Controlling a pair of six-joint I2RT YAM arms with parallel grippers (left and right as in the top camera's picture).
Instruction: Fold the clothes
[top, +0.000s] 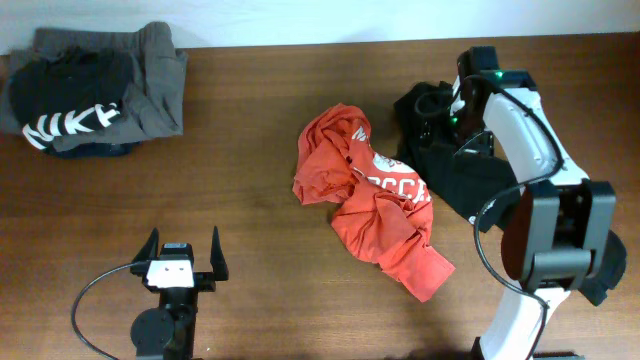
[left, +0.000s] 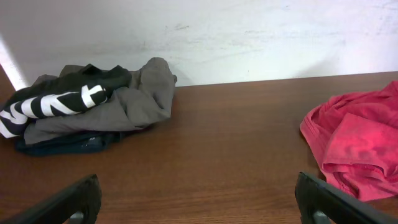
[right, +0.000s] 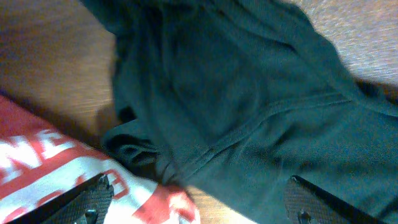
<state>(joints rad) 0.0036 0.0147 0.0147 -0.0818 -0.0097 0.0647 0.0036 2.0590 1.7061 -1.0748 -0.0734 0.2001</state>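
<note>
Two grippers work over a brown wooden table (top: 260, 130), and three lots of clothing lie on it: one crumpled red-orange fabric shirt (top: 372, 205), one loose black fabric garment (right: 236, 106), and one heap of folded clothes (top: 95, 95).

The heap holds at least three pieces: a grey one, a black one with bold white lettering, and a dark blue one underneath.

The left gripper (top: 184, 242) has its fingers spread wide with nothing between them, only bare wood ahead. The heap lies ahead of these fingers and off to their left. The shirt lies ahead and off to their right, well apart from both fingers.

The right gripper (right: 199, 183) also has its fingers wide apart and holds nothing. The black garment spreads directly beneath and between them, wrinkled, with a stitched seam running across it.

The shirt is bunched and unfolded, twisted into ridges, with its white lettering turned upward. Its edge touches the black garment, close beside the finger at the lower left of the right wrist view.
</note>
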